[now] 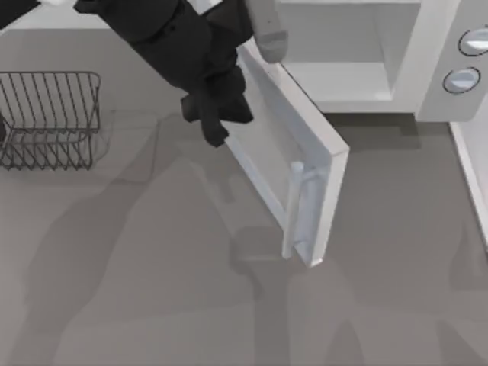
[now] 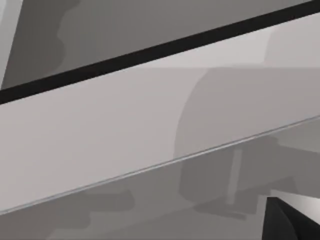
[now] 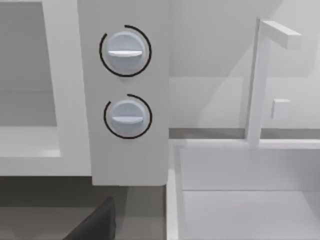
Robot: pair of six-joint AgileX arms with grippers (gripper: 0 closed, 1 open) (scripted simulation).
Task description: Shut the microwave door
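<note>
A: Where is the microwave [image 1: 396, 53] right now?

B: At the far right of the counter [image 1: 152, 290], with its pale cavity open toward the front. Two round knobs [image 3: 125, 52] sit one above the other on its side panel.

A: And the microwave door [image 1: 293, 156]?

B: Swung well out from the microwave, hinged at the cavity's left edge and angled across the counter toward the front. Its bar handle [image 1: 293, 210] stands near the free end, on the face that looks toward the front and left.

A: Which hand is at the door?

B: The left hand [image 1: 213, 122]. It hangs at the door's outer face, up near the hinge end and well away from the handle. From above it looks pressed against the panel, though I can't be sure it truly touches. I cannot tell whether its fingers are spread or closed; the dark arm covers them.

A: What does the left wrist camera see?

B: The door's pale panel and window close up, running slantwise, with a dark strip above it.

A: The right arm?

B: Its wrist camera faces the knob panel from the microwave's front. I cannot tell how that hand is set.

A: Anything else?

B: A dark wire rack [image 1: 49, 118] stands far left of the microwave, apart from the door.
</note>
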